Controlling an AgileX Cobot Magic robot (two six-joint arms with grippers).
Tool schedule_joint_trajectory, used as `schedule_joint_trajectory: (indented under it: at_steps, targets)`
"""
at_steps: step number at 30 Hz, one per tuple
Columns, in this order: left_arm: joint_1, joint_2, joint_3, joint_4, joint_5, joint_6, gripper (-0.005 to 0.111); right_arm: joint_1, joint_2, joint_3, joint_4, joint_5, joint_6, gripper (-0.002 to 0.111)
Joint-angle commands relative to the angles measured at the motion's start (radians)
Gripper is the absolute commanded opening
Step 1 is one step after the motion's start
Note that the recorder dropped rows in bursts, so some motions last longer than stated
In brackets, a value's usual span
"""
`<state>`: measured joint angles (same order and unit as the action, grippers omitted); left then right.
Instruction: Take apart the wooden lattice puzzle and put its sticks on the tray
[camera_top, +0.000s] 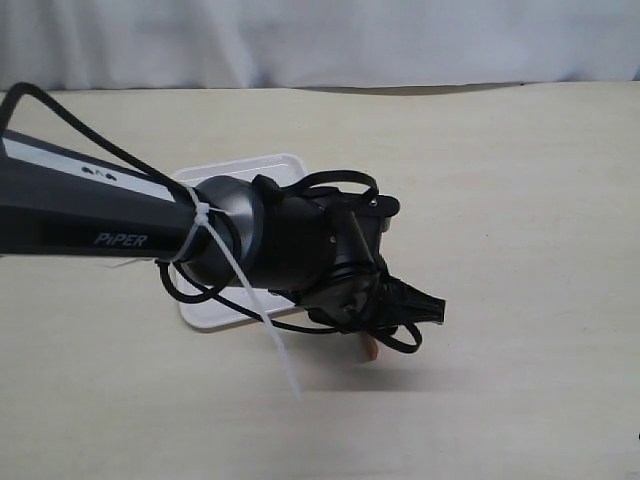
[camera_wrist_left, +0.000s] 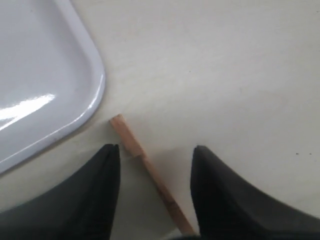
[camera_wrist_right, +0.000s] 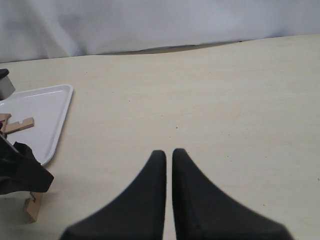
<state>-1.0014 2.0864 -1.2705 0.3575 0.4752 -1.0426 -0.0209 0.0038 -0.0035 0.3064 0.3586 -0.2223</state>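
Note:
One reddish-brown stick (camera_wrist_left: 150, 172) lies on the table just off the rounded corner of the white tray (camera_wrist_left: 45, 75). My left gripper (camera_wrist_left: 155, 150) is open low over it, one finger on each side, neither touching it. From outside, only the stick's end (camera_top: 370, 348) peeks out under that gripper. The right wrist view shows two notched sticks (camera_wrist_right: 19, 125) lying on the tray (camera_wrist_right: 50, 107). My right gripper (camera_wrist_right: 165, 153) is shut on nothing, hovering over bare table. No assembled lattice puzzle shows in any view.
The left arm (camera_top: 120, 215) stretches across the tray (camera_top: 250, 168) and hides most of it. A white cable tie (camera_top: 270, 340) hangs from the arm. A pale cloth backdrop (camera_top: 320, 40) runs along the table's far edge.

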Motion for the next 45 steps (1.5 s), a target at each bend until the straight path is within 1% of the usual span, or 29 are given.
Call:
schedule_joint_trajectory:
  at_steps: [1, 5, 9, 18, 19, 20, 21, 23, 24, 31, 32, 35, 37, 39, 41, 42, 43, 44, 45]
  targets:
    - [-0.001, 0.002, 0.0, 0.008, -0.016, -0.01, 0.039, -0.004, 0.008, 0.004, -0.001, -0.013, 0.001, 0.005]
    - [-0.001, 0.002, 0.0, 0.024, -0.011, -0.01, 0.039, -0.004, 0.008, 0.004, -0.001, -0.013, 0.001, 0.005]
    - [-0.001, 0.002, 0.0, 0.026, 0.022, -0.01, 0.039, -0.004, 0.008, 0.004, -0.001, -0.013, 0.001, 0.005]
    - [-0.001, 0.034, 0.0, 0.028, 0.011, -0.01, 0.039, -0.004, 0.008, 0.004, -0.001, -0.013, 0.001, 0.005]
    - [-0.001, 0.036, 0.0, 0.028, 0.008, -0.01, 0.037, -0.004, 0.008, 0.004, -0.001, -0.013, 0.001, 0.005]
    - [-0.001, 0.036, 0.0, 0.028, -0.001, -0.01, 0.032, -0.004, 0.008, 0.004, -0.001, -0.013, 0.001, 0.005]
    - [-0.001, 0.036, 0.0, 0.035, -0.003, -0.01, 0.024, -0.004, 0.008, 0.004, -0.001, -0.013, 0.001, 0.005]
    - [-0.001, 0.034, 0.0, 0.052, -0.005, -0.003, 0.003, -0.004, 0.008, 0.004, -0.001, -0.013, 0.001, 0.005]
    - [-0.001, 0.028, 0.0, 0.052, -0.007, 0.018, 0.0, -0.004, 0.008, 0.004, -0.001, -0.013, 0.001, 0.005]
    - [-0.001, -0.063, 0.0, 0.054, -0.035, 0.157, 0.0, -0.004, 0.008, 0.004, -0.001, -0.013, 0.001, 0.005]
    - [-0.001, -0.09, 0.0, 0.073, -0.035, 0.178, 0.0, -0.004, 0.008, 0.004, -0.001, -0.013, 0.001, 0.005]
    - [0.002, -0.151, 0.0, 0.201, -0.008, 0.18, 0.0, -0.004, 0.008, 0.004, -0.001, -0.013, 0.001, 0.005]
    - [0.003, -0.177, 0.0, 0.258, 0.015, 0.18, 0.0, -0.004, 0.008, 0.004, -0.001, -0.013, 0.001, 0.005]
    - [0.018, -0.194, 0.0, 0.3, 0.027, 0.178, 0.0, -0.004, 0.008, 0.004, -0.001, -0.013, 0.001, 0.005]
    - [0.075, -0.196, 0.0, 0.308, 0.05, 0.178, 0.0, -0.004, 0.008, 0.004, -0.001, -0.013, 0.001, 0.005]
    - [0.124, -0.194, 0.0, 0.289, 0.063, 0.178, 0.0, -0.004, 0.008, 0.004, -0.001, -0.013, 0.001, 0.005]
    - [0.143, -0.194, 0.0, 0.282, 0.063, 0.178, 0.0, -0.004, 0.008, 0.004, -0.001, -0.013, 0.001, 0.005]
    - [0.188, -0.194, 0.0, 0.282, 0.065, 0.182, 0.0, -0.004, 0.008, 0.004, -0.001, -0.013, 0.001, 0.005]
    - [0.205, -0.192, 0.0, 0.284, 0.062, 0.182, 0.0, -0.004, 0.008, 0.004, -0.001, -0.013, 0.001, 0.005]
